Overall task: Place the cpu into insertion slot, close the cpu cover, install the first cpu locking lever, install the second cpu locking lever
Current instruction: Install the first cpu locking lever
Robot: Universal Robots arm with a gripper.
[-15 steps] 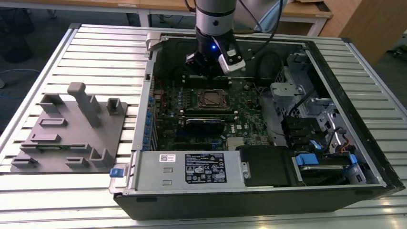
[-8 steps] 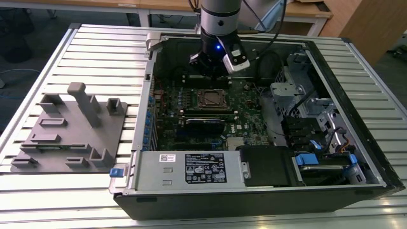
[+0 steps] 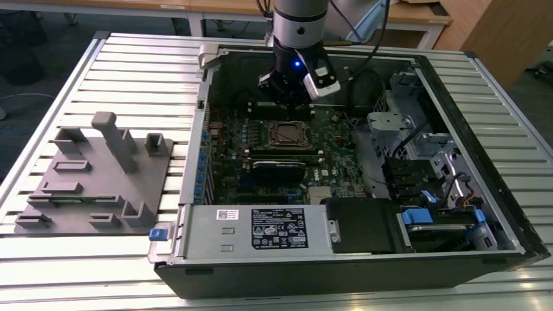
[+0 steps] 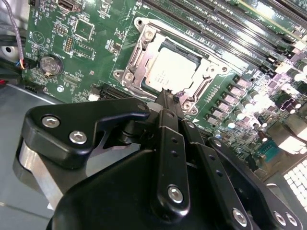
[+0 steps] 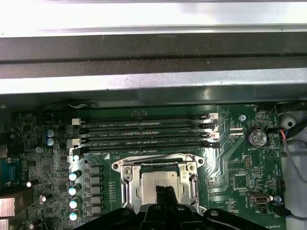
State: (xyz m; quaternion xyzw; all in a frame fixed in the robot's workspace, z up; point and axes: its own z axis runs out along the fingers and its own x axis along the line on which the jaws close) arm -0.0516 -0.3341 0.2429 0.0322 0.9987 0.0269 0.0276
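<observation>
Hovering over the far part of an open computer case [image 3: 346,259], the robot arm [image 3: 298,26] points its gripper [image 4: 169,103] down at the green circuit board [image 3: 333,139]. The case lies on its side on a slatted metal desk [image 3: 129,71].

The cpu [image 4: 171,71], a pale silvery square chip, sits in the insertion slot [image 4: 139,57] near the middle of the board. The cpu cover [image 4: 208,76], a thin metal frame with a square window, lies flat around the chip in both wrist views, and the chip's face shows through the window.

In the second wrist view the gripper's black fingers [image 4: 165,108] are drawn together into one narrow point, holding nothing. That point hangs just at the near edge of the socket; whether it touches the metal frame cannot be told.

Long black memory slots [image 5: 144,129] run beside the socket. A round coin battery [image 5: 256,138] sits on the board, well apart from the socket.

At the near end of the case lies a power supply box [image 3: 259,227] with a white label. A grey fixture block [image 3: 95,175] with upright pegs rests on the desk at the exterior view's left.
</observation>
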